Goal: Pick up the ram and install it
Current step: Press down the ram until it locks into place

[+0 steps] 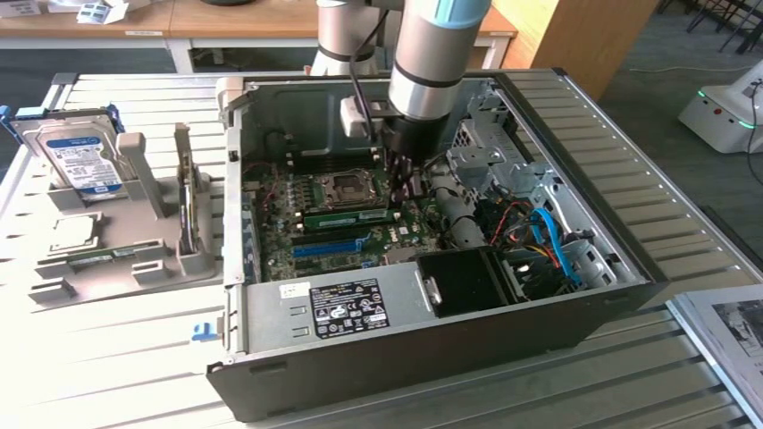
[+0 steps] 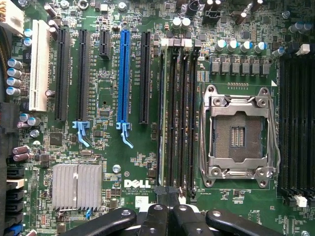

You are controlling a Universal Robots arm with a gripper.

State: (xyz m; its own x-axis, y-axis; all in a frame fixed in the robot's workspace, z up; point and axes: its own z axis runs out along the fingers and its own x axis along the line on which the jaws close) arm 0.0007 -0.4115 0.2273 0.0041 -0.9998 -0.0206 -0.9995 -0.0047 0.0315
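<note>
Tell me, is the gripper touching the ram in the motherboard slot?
Cannot tell. In the wrist view the shut gripper sits over one end of the ram, but neither contact nor a gap shows plainly.

Even bright indoor light, soft shadows inside case (image 1: 524, 295); motherboard (image 2: 108, 98) sharp, mild glare.

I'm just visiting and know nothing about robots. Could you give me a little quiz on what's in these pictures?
1. True or false: the jaws stand wide open above the motherboard.
2. What colour is the long plastic slot beside the black ones? A red, B blue, C yellow.
3. Fill in: the hard drive stands at the exterior view's ____ of the computer case.
Key: 1 false, they are shut; 2 B; 3 left.
</note>
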